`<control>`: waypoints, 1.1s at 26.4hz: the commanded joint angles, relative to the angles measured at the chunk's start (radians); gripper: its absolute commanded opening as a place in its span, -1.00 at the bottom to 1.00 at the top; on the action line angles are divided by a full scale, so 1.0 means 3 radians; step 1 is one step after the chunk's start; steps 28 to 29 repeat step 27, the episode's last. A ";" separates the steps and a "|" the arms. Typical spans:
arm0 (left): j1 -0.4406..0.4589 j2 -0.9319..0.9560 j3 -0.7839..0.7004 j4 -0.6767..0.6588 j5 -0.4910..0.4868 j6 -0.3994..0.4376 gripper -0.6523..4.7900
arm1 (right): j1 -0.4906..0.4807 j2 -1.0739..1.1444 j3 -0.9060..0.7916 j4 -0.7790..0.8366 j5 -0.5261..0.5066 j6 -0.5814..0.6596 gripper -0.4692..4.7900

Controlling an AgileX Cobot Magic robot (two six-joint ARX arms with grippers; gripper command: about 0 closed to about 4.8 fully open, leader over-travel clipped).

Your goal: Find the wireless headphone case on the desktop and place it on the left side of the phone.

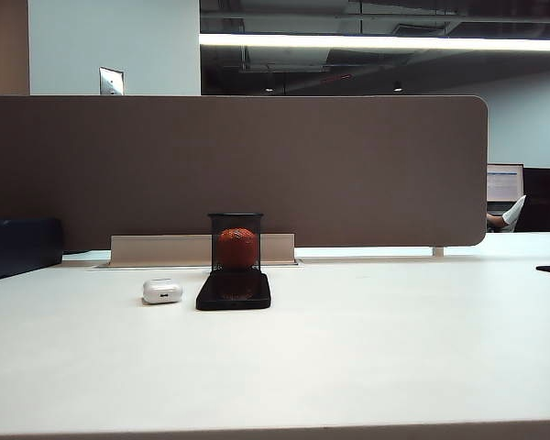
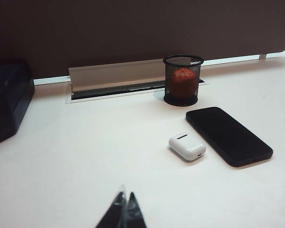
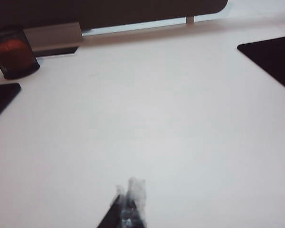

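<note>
Both claws, left (image 2: 125, 205) and right (image 3: 127, 204), hang closed and empty above the table's near edge; your headphone case (image 2: 186, 147), glossy, light, probably slippery, suits gripping across its narrow sides, beside the phone (image 2: 228, 135).

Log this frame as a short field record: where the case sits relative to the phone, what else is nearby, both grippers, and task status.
case: wireless headphone case lies on the desktop, just left of the phone in the exterior view, a small gap between them
phone: flat, in front of the mesh cup holding an orange-red ball
left gripper: shut, empty, pulled back from the case
right gripper: shut, empty, over bare desktop
task status: case looks placed
</note>
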 commanded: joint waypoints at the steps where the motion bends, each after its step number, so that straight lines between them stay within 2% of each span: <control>1: -0.0004 0.0003 0.0006 0.0041 0.0009 0.0000 -0.78 | 0.0003 -0.0003 0.0003 0.0061 0.0006 -0.0140 -0.86; 3: -0.0004 0.0003 0.0006 0.0042 0.0005 0.0001 -0.78 | -0.0003 -0.0003 0.0003 0.0066 0.0019 -0.0275 -0.86; 29: -0.0004 0.0003 0.0006 0.0042 0.0006 0.0001 -0.78 | -0.0001 -0.0004 0.0004 0.0019 0.0018 -0.0272 -0.86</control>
